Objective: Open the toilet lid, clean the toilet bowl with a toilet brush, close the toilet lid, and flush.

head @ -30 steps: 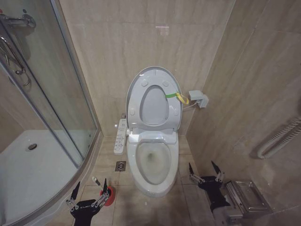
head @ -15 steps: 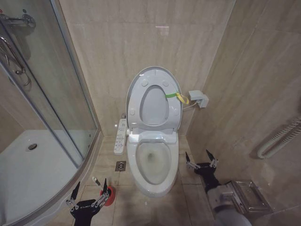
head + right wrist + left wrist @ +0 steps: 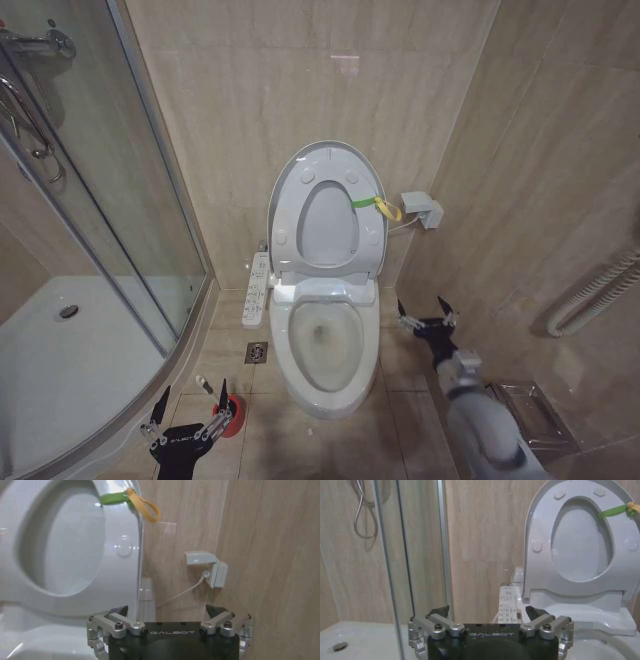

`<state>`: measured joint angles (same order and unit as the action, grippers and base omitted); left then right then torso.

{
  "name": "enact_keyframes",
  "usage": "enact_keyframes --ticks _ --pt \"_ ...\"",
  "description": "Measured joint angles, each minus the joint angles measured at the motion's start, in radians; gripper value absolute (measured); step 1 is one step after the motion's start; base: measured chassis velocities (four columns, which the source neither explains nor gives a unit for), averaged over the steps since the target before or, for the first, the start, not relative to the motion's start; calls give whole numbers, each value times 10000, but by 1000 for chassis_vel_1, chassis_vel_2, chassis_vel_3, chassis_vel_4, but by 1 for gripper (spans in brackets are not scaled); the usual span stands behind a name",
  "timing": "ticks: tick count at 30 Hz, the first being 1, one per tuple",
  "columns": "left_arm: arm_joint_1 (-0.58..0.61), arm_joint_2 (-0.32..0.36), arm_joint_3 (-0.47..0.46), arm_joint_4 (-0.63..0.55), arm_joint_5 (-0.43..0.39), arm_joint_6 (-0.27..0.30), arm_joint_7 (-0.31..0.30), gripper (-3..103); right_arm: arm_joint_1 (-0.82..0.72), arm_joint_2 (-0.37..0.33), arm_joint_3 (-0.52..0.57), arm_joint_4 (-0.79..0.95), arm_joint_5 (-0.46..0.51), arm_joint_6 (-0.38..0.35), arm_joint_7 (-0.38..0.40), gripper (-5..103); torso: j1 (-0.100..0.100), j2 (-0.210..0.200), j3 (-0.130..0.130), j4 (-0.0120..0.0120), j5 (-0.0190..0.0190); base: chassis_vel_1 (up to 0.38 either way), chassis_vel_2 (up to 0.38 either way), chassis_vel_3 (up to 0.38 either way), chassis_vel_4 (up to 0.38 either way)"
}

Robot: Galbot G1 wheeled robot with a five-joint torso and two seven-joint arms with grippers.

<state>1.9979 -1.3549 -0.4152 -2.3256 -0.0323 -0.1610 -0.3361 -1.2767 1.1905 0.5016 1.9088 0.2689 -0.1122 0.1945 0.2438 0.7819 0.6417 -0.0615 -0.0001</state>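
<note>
The toilet lid (image 3: 326, 152) stands upright against the back wall, and the ring seat (image 3: 285, 225) with its green-yellow tag (image 3: 375, 205) is raised against it. Below them the toilet bowl (image 3: 322, 385) is uncovered. On the floor to the bowl's left, the toilet brush (image 3: 203, 383) shows a short white handle beside its red holder (image 3: 234, 416). My left gripper (image 3: 192, 392) is open low over that spot, the handle tip between its fingers as seen from above. My right gripper (image 3: 421, 304) is open beside the bowl's right side, facing the wall. The raised seat (image 3: 120, 547) is in the right wrist view.
A glass shower enclosure (image 3: 110, 200) and white shower tray (image 3: 60, 360) take up the left. The side control panel (image 3: 257, 290) and a floor drain (image 3: 257, 351) lie left of the bowl. A wall box (image 3: 422, 210), a ribbed hose (image 3: 595, 295) and a metal rack (image 3: 530, 415) are on the right.
My right arm has reached forward along the bowl's right side toward the back wall. The left gripper, the brush and the toilet have not moved.
</note>
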Motion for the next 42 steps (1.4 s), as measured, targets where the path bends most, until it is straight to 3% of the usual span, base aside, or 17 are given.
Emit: enact_keyframes --ticks 6,12,28,42 --pt "1 0 1 0 0 0 1 99 2085 -1 -324 -1878 114 45 -23 100 1 -1 1 5 2 0 0 0 0" --pt "0 1 0 0 0 0 0 99 2918 -145 -162 -2851 -1 347 -212 100 0 -1 1 -1 2 0 0 0 0" --pt "0 0 1 0 0 0 1 99 5292 241 -474 -4551 -48 1323 87 100 0 0 1 3 1 0 0 0 0" --pt "1 1 1 0 0 0 0 99 6570 341 -711 -4822 -39 1412 468 100 0 0 0 0 0 0 0 0 0"
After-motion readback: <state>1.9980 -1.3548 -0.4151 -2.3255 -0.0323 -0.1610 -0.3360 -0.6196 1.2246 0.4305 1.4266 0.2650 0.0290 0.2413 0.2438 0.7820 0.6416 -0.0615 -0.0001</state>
